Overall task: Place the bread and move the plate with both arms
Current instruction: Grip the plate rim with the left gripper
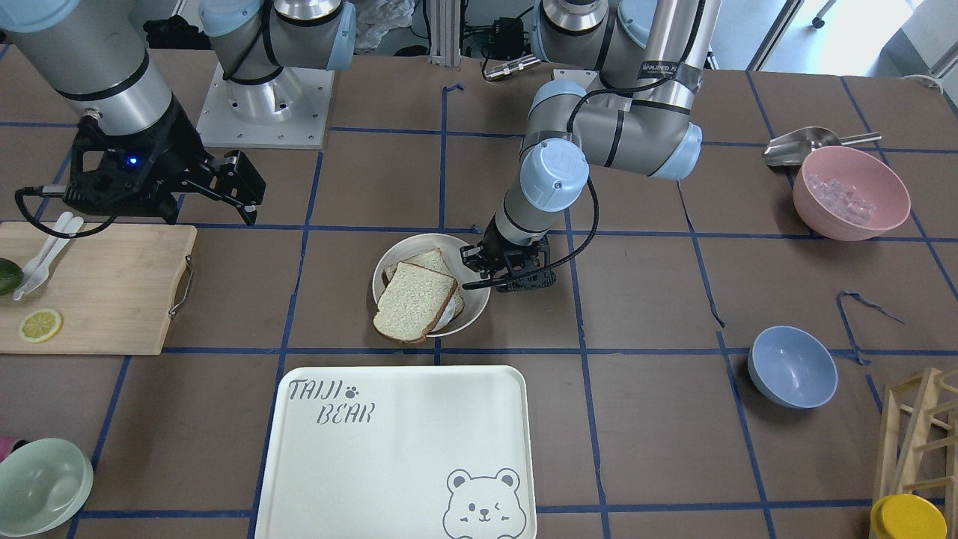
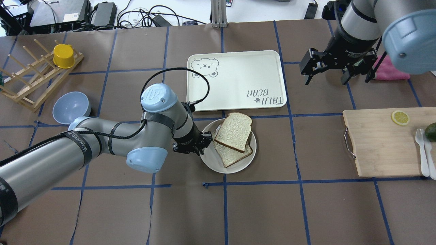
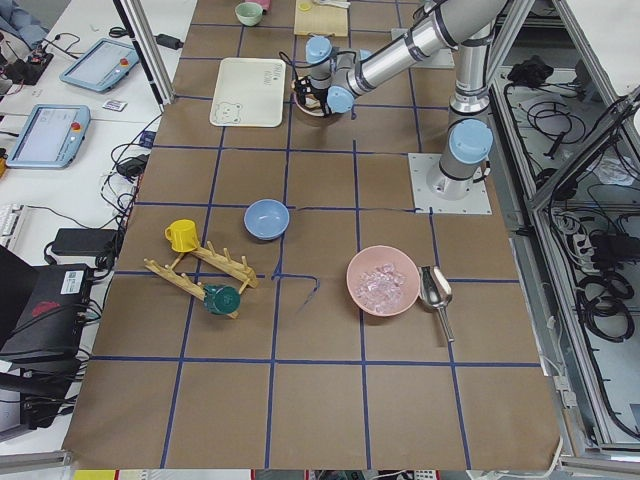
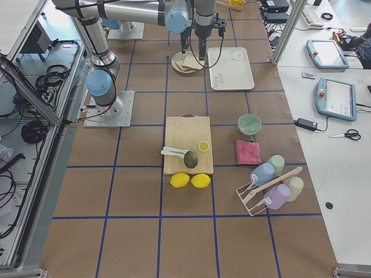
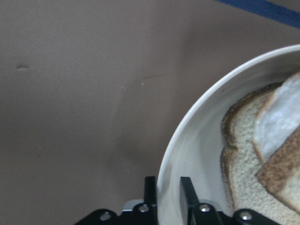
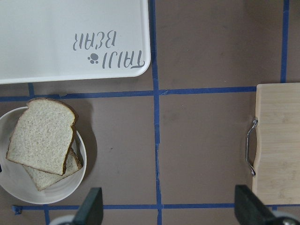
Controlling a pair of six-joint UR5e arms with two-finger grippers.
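The bread (image 2: 235,131) is a pale speckled slice with a brown crust. It lies tilted on top of another slice (image 2: 233,156) in the round cream-white plate (image 2: 211,163) at the table's middle. One edge of it overhangs the rim toward the tray. My left gripper (image 2: 205,137) is low at the plate's left rim. In the left wrist view its two fingers (image 5: 186,191) straddle the rim (image 5: 187,140), closing on it. My right gripper (image 2: 327,76) hangs open above the table, right of the tray, well away from the plate (image 6: 18,187).
A white bear-print tray (image 2: 235,78) lies just beyond the plate. A wooden cutting board (image 2: 381,143) with a lemon slice and white cutlery sits at the right. At the left are a blue bowl (image 2: 71,107) and a wooden rack with a yellow cup (image 2: 63,55).
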